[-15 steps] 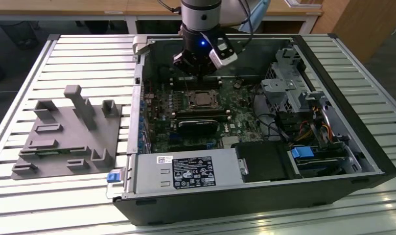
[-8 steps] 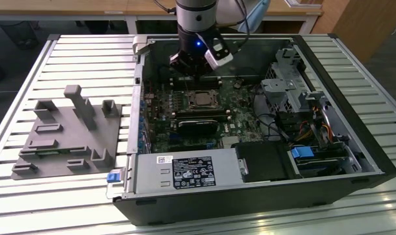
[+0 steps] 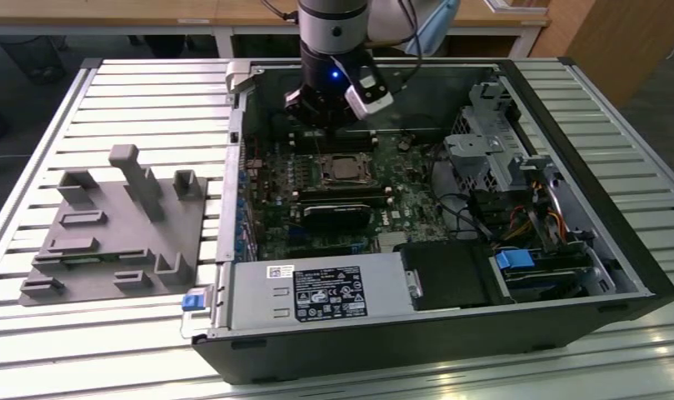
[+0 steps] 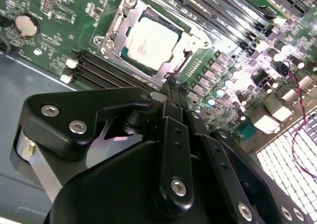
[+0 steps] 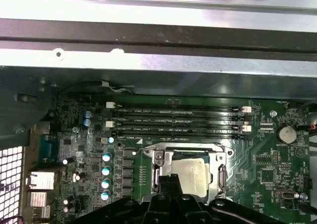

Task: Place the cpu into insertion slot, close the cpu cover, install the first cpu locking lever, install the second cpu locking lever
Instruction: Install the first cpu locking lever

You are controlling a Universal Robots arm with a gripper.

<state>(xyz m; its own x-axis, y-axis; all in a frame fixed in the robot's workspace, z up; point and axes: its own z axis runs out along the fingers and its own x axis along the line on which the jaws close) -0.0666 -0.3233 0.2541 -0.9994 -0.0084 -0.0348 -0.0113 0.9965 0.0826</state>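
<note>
The cpu (image 4: 151, 40) lies flat in the socket on the green motherboard, its pale metal top showing. It also shows in the first wrist view (image 5: 192, 172) and in the exterior view (image 3: 342, 171). The cpu cover (image 4: 113, 33), a silvery frame, lies down around the chip, seen as well in the first wrist view (image 5: 221, 159). My gripper (image 4: 173, 84) hangs just above the socket's edge with its black fingers together and nothing between them. In the exterior view the gripper (image 3: 327, 133) is over the board just behind the socket. I cannot tell how the locking levers stand.
Black memory slots (image 5: 173, 120) run beside the socket. A black heatsink-like block (image 3: 337, 212) sits in front of it, with the power supply (image 3: 314, 292) nearer still. The case's wall (image 3: 234, 167) stands close on the exterior view's left. A grey fixture (image 3: 114, 225) lies outside the case.
</note>
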